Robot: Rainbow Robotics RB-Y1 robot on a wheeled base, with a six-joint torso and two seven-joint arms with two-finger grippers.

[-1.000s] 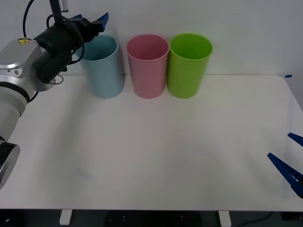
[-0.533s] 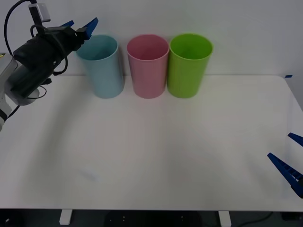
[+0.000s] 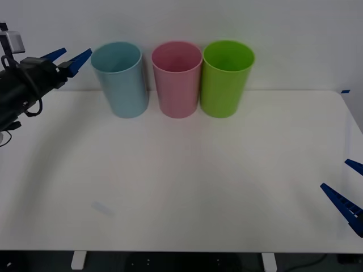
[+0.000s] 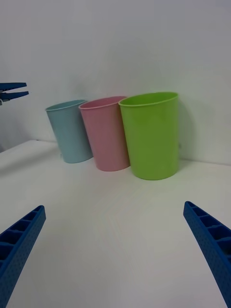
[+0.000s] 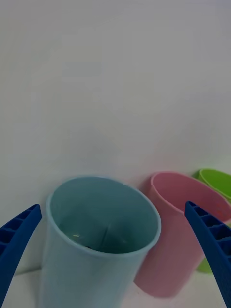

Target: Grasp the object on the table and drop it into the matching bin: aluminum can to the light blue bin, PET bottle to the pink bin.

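The light blue bin (image 3: 121, 82) stands at the back left of the white table (image 3: 187, 187), with the pink bin (image 3: 177, 79) beside it. My left gripper (image 3: 77, 51) hovers open and holding nothing, at rim height just left of the light blue bin. In the left wrist view the left gripper (image 5: 112, 207) looks down into the light blue bin (image 5: 96, 250); its bottom is dim and the aluminum can is hidden. The PET bottle is out of view. My right gripper (image 3: 336, 175) hovers open over the table's right front.
A green bin (image 3: 227, 79) stands to the right of the pink one, the three in a row against the white back wall. In the right wrist view the left gripper (image 4: 14, 91) shows far off beside the row of bins.
My left arm has drawn back to the left, from above the light blue bin's rim to a spot beside it, fingers open throughout. The right arm has not moved.
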